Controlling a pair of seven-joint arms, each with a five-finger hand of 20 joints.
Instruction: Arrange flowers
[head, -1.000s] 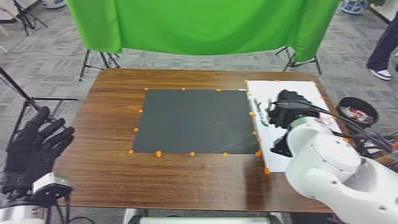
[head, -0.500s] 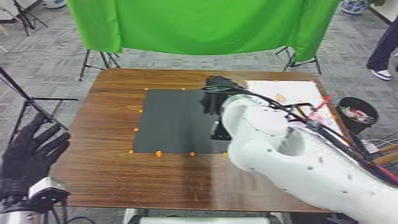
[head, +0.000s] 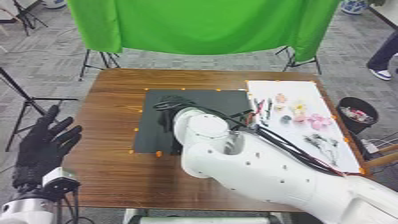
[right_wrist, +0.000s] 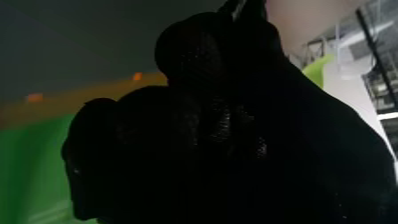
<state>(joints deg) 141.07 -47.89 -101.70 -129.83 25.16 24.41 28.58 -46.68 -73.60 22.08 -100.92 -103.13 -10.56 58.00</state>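
Head view: a square dark grey mat is laid on the brown wooden table, with small orange blobs put along its edges. A long white sheet is laid on its right side. Soft pink flowers and a small yellow flower are spread out on the sheet, and a grey and white spray is placed nearer the robot.

The robot's right hand, in black cloth, is held over the mat. It is nearly closed, and what may be held in it cannot be told. Right wrist view: a thin, shiny, pale bit can be seen by the top of the black glove, but it cannot be named for sure. The robot's left hand is held wide, with its fingers spread, off to the left of the table.

The job is judged to be close to its start. Many flowers are left on the sheet to be picked up, and they will likely need to be set on the mat one by one until a nice bunch is made
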